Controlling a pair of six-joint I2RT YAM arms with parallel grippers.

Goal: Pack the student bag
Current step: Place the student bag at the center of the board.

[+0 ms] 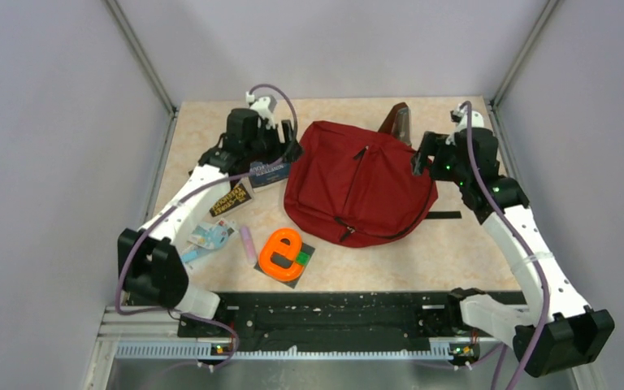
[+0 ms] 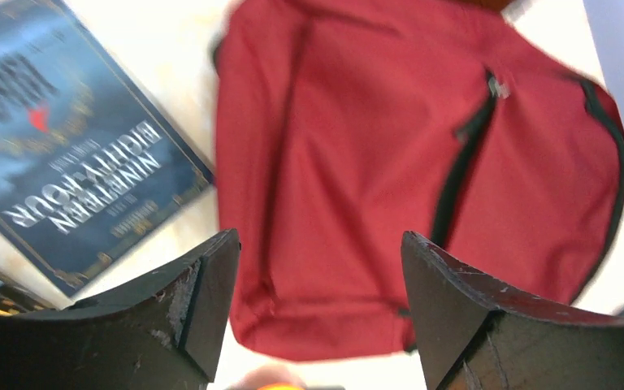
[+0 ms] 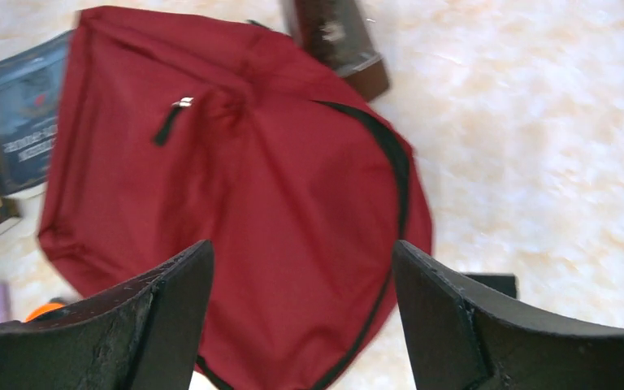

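Nearest the arm bases, I read an orange e-shaped object (image 1: pixel 280 250) on a dark square pad (image 1: pixel 302 264), just off the near-left edge of the student bag (image 1: pixel 357 183). Left of it, farther from the bag, lie a pale pink tube (image 1: pixel 247 242) and a blue-and-white item (image 1: pixel 211 236) that I cannot identify. Beyond these, a black-and-yellow book (image 1: pixel 231 197) lies left of the bag, and a dark blue book (image 2: pixel 65 154) lies just beside the bag's left edge. The bag itself lies flat at the middle of the tan table (image 1: pixel 471 252), front panel up, with a black strap (image 1: pixel 443 215) running out from its right side. The left gripper (image 2: pixel 318 240) sits at the bag's far-left corner, fingers spread, holding nothing. The right gripper (image 3: pixel 301 245) sits at the bag's right edge, fingers likewise spread and empty. A brown metronome (image 3: pixel 337 41) stands against the bag's far edge.
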